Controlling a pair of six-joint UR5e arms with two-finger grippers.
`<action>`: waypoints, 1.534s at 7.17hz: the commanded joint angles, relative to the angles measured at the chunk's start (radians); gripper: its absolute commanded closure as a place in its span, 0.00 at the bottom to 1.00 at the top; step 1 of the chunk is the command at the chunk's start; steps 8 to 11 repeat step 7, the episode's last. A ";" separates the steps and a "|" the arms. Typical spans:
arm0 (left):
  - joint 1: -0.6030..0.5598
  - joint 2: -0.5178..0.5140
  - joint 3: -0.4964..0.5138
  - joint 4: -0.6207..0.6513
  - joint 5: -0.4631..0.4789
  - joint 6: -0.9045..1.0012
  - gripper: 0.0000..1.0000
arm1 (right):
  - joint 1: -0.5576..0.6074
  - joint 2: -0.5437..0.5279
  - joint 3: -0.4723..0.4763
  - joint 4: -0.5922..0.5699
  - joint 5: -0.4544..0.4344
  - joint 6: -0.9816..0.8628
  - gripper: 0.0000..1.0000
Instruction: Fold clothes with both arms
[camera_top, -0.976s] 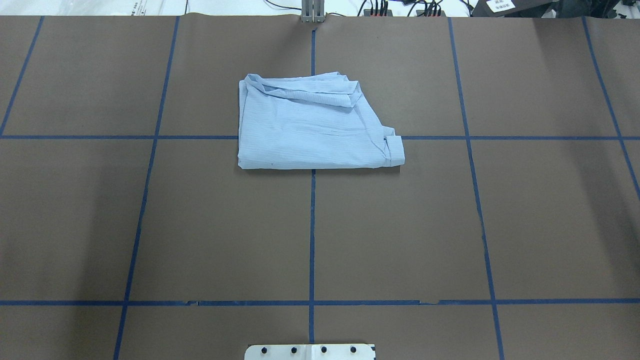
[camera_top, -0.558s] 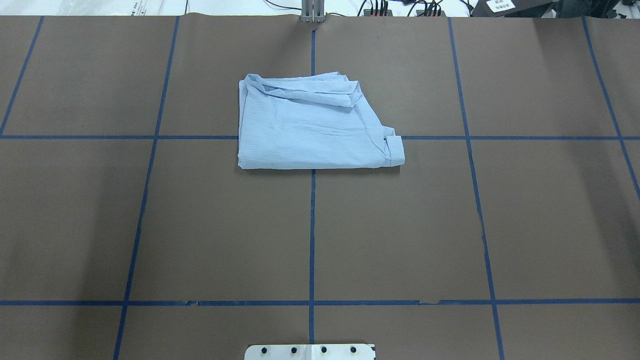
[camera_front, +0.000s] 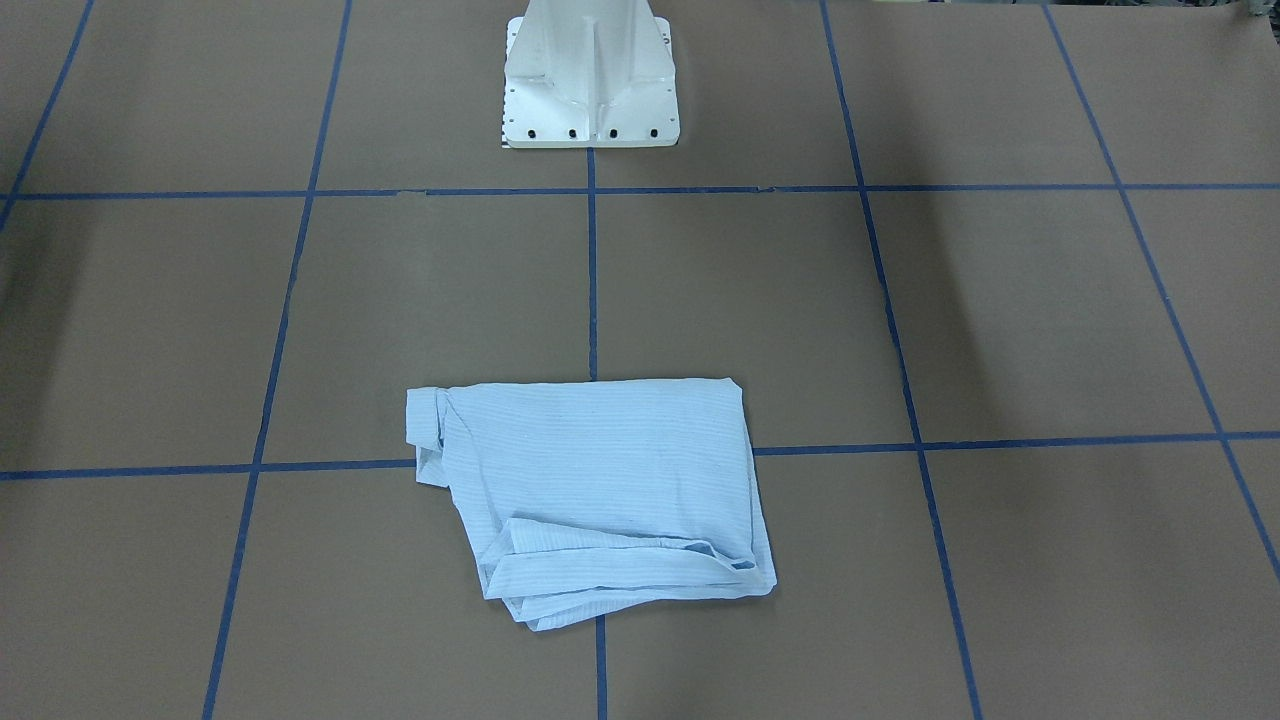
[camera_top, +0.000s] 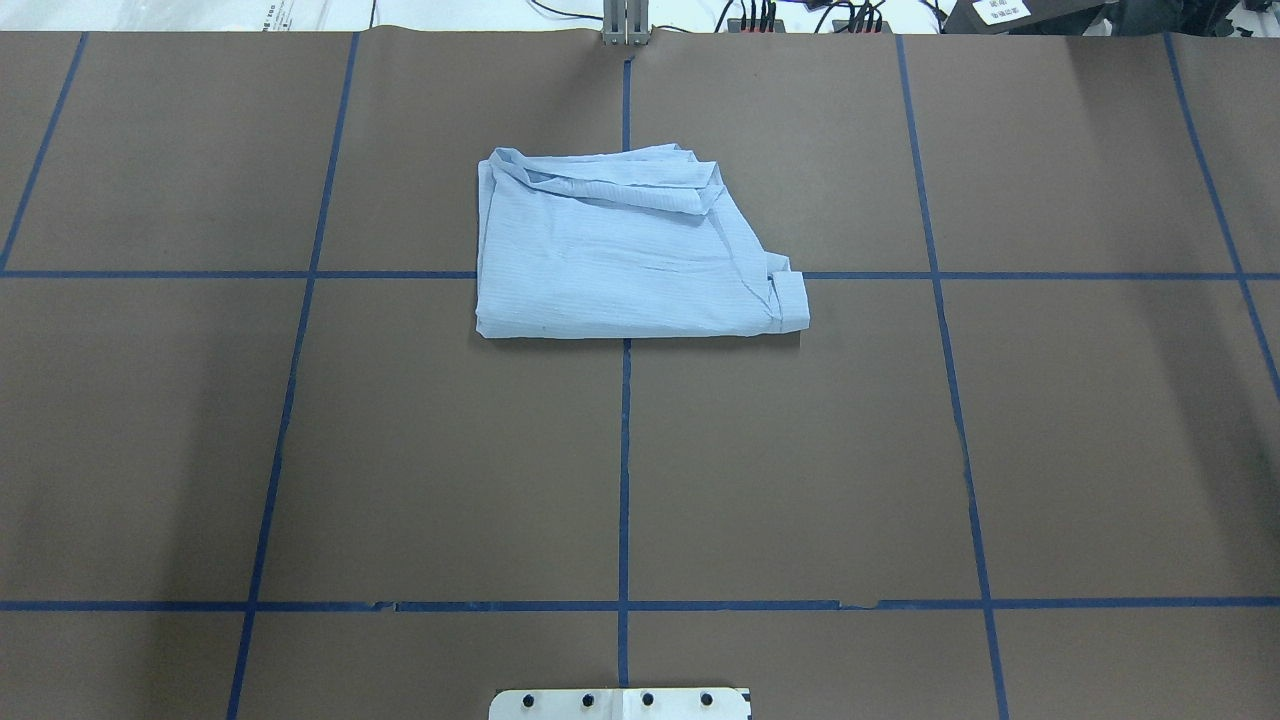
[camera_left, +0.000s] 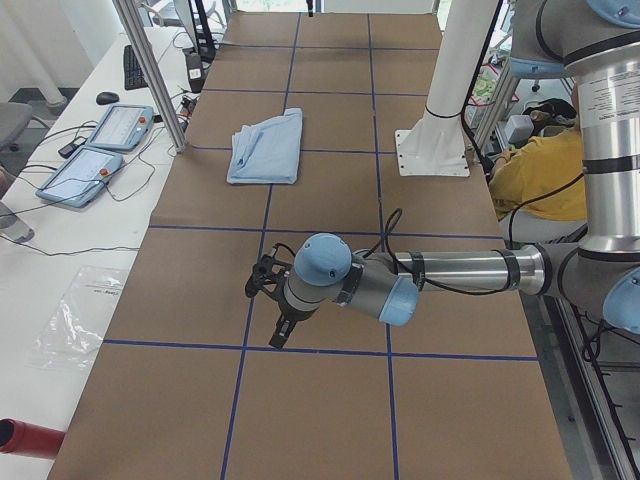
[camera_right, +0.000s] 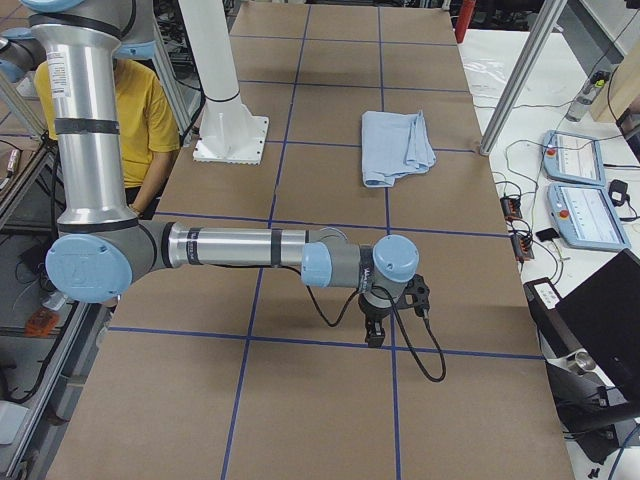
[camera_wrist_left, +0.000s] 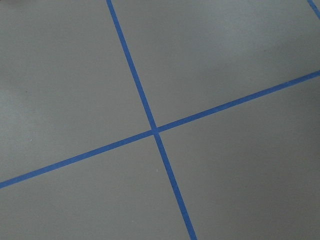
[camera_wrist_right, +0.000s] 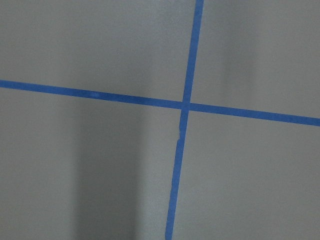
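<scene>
At 9 o'clock, beyond the overhead frame: left arm (camera_left: 460, 270) stretched low over the table (camera_top: 450, 450), left fingers (camera_left: 281, 330) pointing down at bare brown paper near a crossing of blue tape (camera_wrist_left: 155, 130). Apart or together: cannot tell from the side view alone, and absent from the wrist view.

Dead centre, toward 12 o'clock from the pedestal (camera_front: 590, 80): shirt (camera_top: 620, 270), lying flat, folded to a rough rectangle, long axis running 9 to 3. Thin, pale blue, finely striped, soft, lightly wrinkled. Straight fold edges at 6 and 9, loose layered bands at 12, a turned-back cuff (camera_top: 792, 302) jutting at 4. Touched by neither arm.

At 3 o'clock, likewise outside the overhead frame: right arm (camera_right: 235, 247) reaching low, right fingers (camera_right: 373, 332) aimed down at bare table, well apart from the cloth. Spread or pressed together: cannot tell.

Probably folded about as far as needed. For any last tidy, cuff corner toward the right arm's side, with neither arm clearly nearer.
</scene>
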 joint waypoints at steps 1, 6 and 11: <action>-0.001 0.001 -0.009 0.000 0.000 0.000 0.00 | 0.000 0.001 0.008 0.001 0.001 -0.001 0.00; -0.001 0.003 -0.055 0.002 0.000 0.000 0.00 | -0.001 0.027 0.011 0.027 0.025 -0.001 0.00; -0.001 0.001 -0.060 0.000 0.000 0.000 0.00 | -0.001 0.033 0.020 0.030 0.027 0.000 0.00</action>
